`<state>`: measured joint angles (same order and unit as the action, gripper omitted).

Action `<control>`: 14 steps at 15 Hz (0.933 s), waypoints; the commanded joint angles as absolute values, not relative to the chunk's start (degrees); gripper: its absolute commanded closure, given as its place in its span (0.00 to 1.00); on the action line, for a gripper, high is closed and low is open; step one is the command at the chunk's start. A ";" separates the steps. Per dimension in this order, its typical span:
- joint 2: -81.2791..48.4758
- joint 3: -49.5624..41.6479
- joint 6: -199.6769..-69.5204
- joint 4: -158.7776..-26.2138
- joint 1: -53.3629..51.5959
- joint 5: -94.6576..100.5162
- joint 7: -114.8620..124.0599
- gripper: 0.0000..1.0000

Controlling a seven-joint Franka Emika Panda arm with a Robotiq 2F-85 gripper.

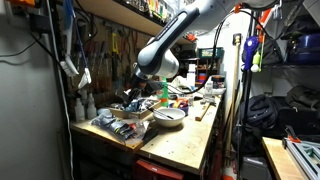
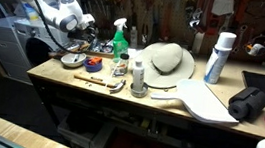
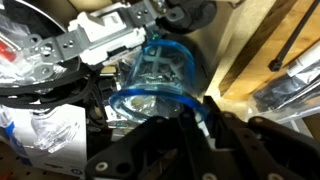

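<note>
In the wrist view a clear blue plastic cup (image 3: 160,75) lies among clutter, its open rim toward the camera. My gripper (image 3: 205,108) has its black fingers close together on the cup's near rim, one inside and one outside. In both exterior views the gripper (image 1: 135,97) (image 2: 80,36) is low over a crowded pile at one end of the wooden workbench (image 1: 185,145). The cup itself cannot be made out in the exterior views.
Around the cup lie metal brackets (image 3: 95,40) and a plastic packet (image 3: 45,135). On the bench stand a white bowl (image 1: 168,116) (image 2: 74,59), a green spray bottle (image 2: 121,38), a straw hat (image 2: 167,60), a white can (image 2: 218,56) and a pale cutting board (image 2: 205,100). Tool-hung walls stand behind.
</note>
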<state>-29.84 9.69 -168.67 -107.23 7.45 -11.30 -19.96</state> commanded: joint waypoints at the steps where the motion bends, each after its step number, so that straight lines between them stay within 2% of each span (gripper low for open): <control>1: -29.34 7.73 -169.55 -108.52 6.01 -7.41 -15.91 0.96; 7: -20.73 11.33 -167.77 -112.41 8.49 -10.77 -16.45 0.97; 11: -16.11 7.76 -168.80 -116.22 6.19 -7.61 -12.84 0.97; 14: -10.99 1.85 -169.35 -121.55 3.80 -2.71 -8.48 0.97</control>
<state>-17.45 7.09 -168.54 -114.47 6.26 -7.33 -13.37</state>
